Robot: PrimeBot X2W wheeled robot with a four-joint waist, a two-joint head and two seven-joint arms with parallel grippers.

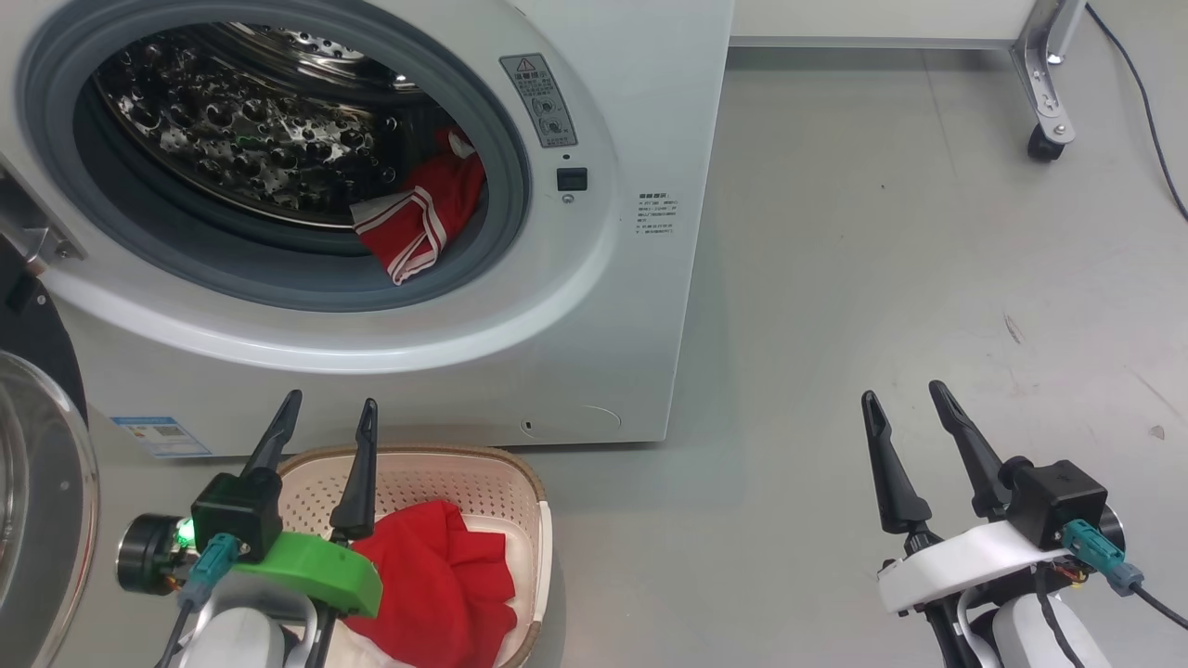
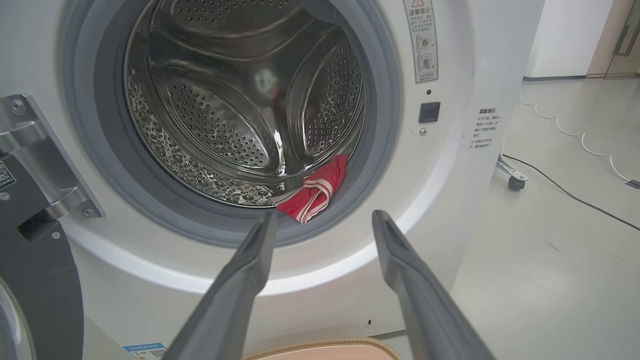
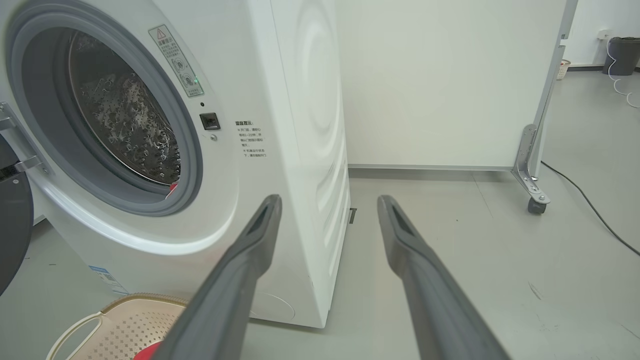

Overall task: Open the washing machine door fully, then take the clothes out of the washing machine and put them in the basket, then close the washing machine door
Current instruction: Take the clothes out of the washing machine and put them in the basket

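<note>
The white washing machine [image 1: 640, 121] stands with its door [image 1: 42, 501] swung open to the left. Red clothes with white striped trim [image 1: 422, 218] lie at the lower right of the steel drum, against the grey seal [image 2: 315, 192]. More red clothes [image 1: 436, 566] lie in the cream basket [image 1: 520, 492] on the floor in front of the washer. My left gripper [image 1: 329, 413] hovers open and empty over the basket's left side, fingers pointing at the porthole [image 2: 322, 222]. Off to the right, my right gripper [image 1: 905, 399] is open and empty above bare floor [image 3: 330, 205].
A white panel on a metal castor foot [image 1: 1049, 111] stands at the back right, with a black cable [image 1: 1151, 111] running across the grey floor beside it. The door's hinge bracket [image 2: 45, 155] juts out at the porthole's left edge.
</note>
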